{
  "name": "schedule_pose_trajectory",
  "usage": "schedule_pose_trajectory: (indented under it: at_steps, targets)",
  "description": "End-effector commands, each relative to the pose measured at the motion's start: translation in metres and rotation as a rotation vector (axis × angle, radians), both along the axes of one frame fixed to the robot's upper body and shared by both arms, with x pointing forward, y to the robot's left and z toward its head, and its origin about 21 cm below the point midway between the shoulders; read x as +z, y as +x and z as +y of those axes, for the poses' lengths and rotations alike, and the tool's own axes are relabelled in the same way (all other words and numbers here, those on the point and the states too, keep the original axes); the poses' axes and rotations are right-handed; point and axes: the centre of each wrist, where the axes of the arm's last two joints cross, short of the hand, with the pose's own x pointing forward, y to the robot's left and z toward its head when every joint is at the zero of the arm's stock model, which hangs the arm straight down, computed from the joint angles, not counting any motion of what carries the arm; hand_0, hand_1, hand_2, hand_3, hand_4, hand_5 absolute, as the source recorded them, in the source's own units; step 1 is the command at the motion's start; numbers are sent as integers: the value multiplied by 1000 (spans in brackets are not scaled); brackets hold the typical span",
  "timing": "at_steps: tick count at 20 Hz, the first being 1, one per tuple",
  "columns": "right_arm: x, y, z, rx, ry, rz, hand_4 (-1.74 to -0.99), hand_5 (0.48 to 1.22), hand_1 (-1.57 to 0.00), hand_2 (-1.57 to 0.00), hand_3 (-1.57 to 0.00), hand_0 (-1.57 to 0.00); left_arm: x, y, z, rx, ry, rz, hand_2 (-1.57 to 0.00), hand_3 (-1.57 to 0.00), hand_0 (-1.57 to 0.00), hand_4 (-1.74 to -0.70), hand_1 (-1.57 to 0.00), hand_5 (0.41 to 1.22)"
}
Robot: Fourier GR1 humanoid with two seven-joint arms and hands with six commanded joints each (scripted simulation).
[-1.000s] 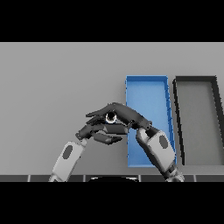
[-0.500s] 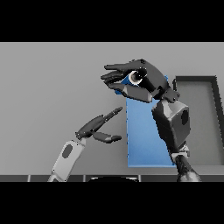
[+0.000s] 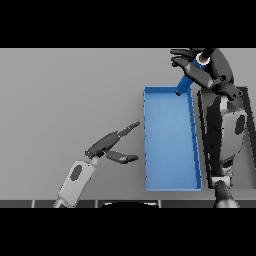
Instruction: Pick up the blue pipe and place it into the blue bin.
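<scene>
We see the right hand (image 3: 207, 70) curled round the blue pipe (image 3: 185, 82), apparently above the blue bin's (image 3: 170, 180) far end; the left hand (image 3: 107, 147), left of it, hangs wide open.

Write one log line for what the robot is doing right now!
right robot hand: holds blue pipe over blue bin far end | left robot hand: open, beside bin

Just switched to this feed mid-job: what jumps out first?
The right hand is raised at the far right, fingers curled round the blue pipe, which hangs tilted over the far end of the blue bin. The left hand rests open over the table left of the bin, holding nothing. A dark bin sits beyond the right arm.
</scene>
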Motion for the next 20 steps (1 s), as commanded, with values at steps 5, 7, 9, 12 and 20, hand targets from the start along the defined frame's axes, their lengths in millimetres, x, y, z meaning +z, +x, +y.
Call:
schedule_pose_trajectory:
  at_steps: [5,7,9,12,20]
  targets:
    - [-56,-11,-24,-87,-13,170,-1741,1221,-1571,-1571,-1571,-1571,-5,-3,2,-3,-5,12,1,1,1,-870,1,421]
    - [-80,-21,-34,-127,-24,226,-1741,1221,-1571,-1571,-1571,-1571,-6,-5,3,-5,-19,20,1,1,1,-877,1,422]
    - [-102,-26,-37,-170,-27,301,-1741,1221,-1571,-1571,-1571,-1571,-5,-5,1,10,-13,23,1,1,1,-879,1,425]
    - [-127,-38,-42,-257,-52,407,-1741,1221,-1571,-1571,-1571,-1571,-2,-7,4,2,-18,20,1,1,1,-882,1,427]
    - [-174,-55,-32,-426,-191,655,-1741,1221,-1548,-1571,-847,-1571,-3,-9,4,-8,-14,13,1,1,1,-883,1,421]
